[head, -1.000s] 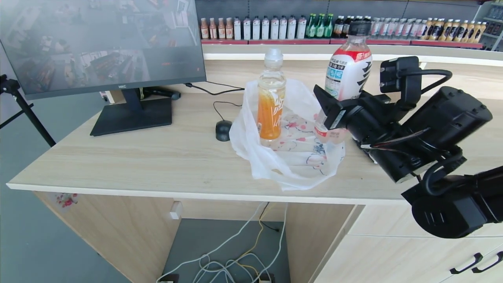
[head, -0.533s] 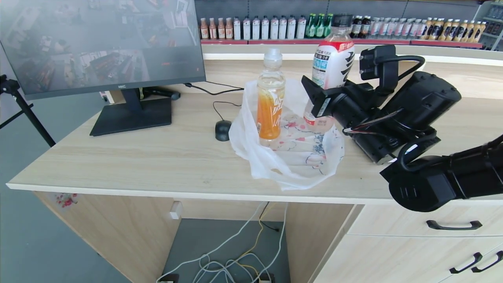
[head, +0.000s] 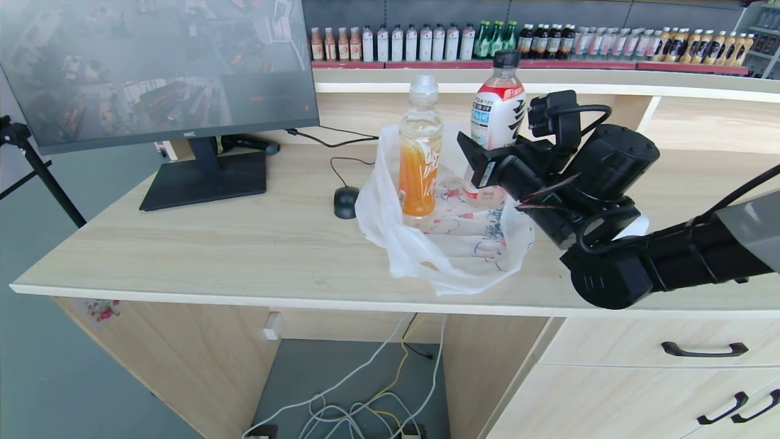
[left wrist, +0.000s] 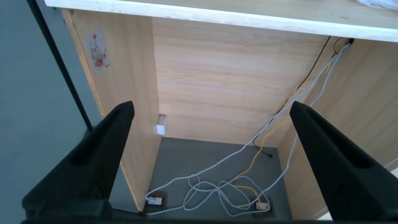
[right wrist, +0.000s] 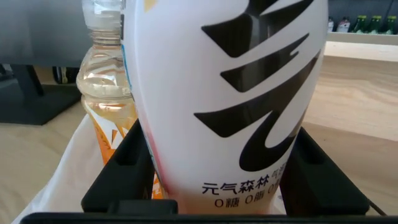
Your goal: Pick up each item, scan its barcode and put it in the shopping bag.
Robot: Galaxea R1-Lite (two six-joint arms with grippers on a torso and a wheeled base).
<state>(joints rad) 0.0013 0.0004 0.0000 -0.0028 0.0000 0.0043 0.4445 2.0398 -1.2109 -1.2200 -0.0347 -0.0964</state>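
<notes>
Item 1. White bottle [head: 496, 116] [right wrist: 230, 106]: black cap, white label with black strokes and a red band at the shoulder, clear lower body. Upright, clamped at mid-body by the right gripper [head: 489, 169] [right wrist: 224, 180], one finger on either side of it. The base hangs over the open mouth of the bag; whether it touches the bag cannot be told.

Item 2. Bag [head: 451, 256] [right wrist: 62, 180]: thin white plastic with a printed pattern, slumped open on the counter [head: 244, 244], directly below and in front of the right gripper.

Item 3. Orange bottle [head: 419, 158] [right wrist: 109, 99]: clear, pale cap, orange label. It stands upright inside the bag, just to the left of the right gripper and near the held bottle but apart from it.

Item 4. Left gripper [left wrist: 214, 162]: spread wide, holding nothing. It sits low, below the counter's edge, facing the cabinet side and the floor.

Item 5. Cables [head: 365, 402] [left wrist: 230, 180]: white and yellow, looped on the floor under the counter, ahead of the left gripper.

Item 6. Mouse [head: 346, 202]: black, wired, on the counter left of the bag, farther from the right gripper than the orange bottle.

Item 7. Monitor [head: 158, 67]: dark screen on a black stand, well to the left of the right gripper, at the back of the counter.

Item 8. Shelf [head: 518, 42]: a long row of drinks beyond the counter, behind the right gripper.

Item 9. Drawers [head: 701, 366]: pale wood with black handles, below the right arm.
</notes>
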